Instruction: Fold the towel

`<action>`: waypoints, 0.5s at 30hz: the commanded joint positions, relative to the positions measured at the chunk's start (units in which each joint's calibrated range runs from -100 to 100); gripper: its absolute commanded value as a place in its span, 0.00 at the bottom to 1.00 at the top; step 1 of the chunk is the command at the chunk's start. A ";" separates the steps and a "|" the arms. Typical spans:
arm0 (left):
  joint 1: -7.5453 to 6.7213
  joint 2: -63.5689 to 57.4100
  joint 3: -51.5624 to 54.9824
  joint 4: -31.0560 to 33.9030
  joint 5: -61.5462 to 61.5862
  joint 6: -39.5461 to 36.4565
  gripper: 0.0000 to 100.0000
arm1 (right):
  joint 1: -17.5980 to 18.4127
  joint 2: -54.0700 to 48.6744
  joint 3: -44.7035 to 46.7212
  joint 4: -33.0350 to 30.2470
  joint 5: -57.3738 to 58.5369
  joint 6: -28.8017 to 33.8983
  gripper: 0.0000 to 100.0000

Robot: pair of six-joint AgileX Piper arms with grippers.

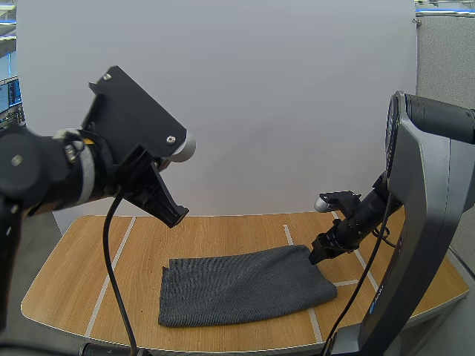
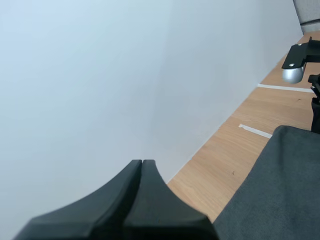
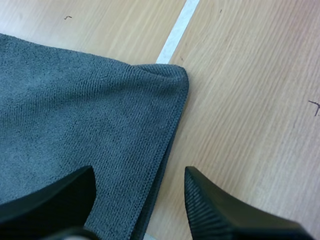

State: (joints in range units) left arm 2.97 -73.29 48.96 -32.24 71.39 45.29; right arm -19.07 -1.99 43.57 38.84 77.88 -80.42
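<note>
Wide right end effector [image 3: 140, 170] astride towel [image 1: 245, 285] edge, under-layer mostly hidden; left end effector [image 2: 141, 162] tight together, empty.

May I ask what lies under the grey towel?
The towel lies on the wooden table, covering part of a white tape line. Its edge shows a second layer; anything else beneath is hidden.

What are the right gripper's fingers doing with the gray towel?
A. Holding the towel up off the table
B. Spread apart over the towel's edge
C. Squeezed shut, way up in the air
B: the right gripper has its two fingers standing apart across the edge of the towel, one over the cloth and one over the bare table, and the towel lies flat.
</note>
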 commanded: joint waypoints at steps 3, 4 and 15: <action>-0.11 -7.73 -0.29 -2.91 5.67 -5.56 0.00 | -0.23 -0.34 0.40 2.59 -0.77 -0.87 0.86; -0.05 -8.11 -0.29 -2.08 6.51 -9.05 0.00 | -0.23 -0.34 0.40 2.86 -0.98 -0.99 0.86; 2.17 -8.24 -0.29 2.24 12.23 -35.95 0.00 | -0.23 6.18 0.40 5.09 -4.23 -3.70 0.86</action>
State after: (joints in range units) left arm 4.24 -81.23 48.96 -28.95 82.66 16.36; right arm -19.07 -0.18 43.57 43.23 75.07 -82.60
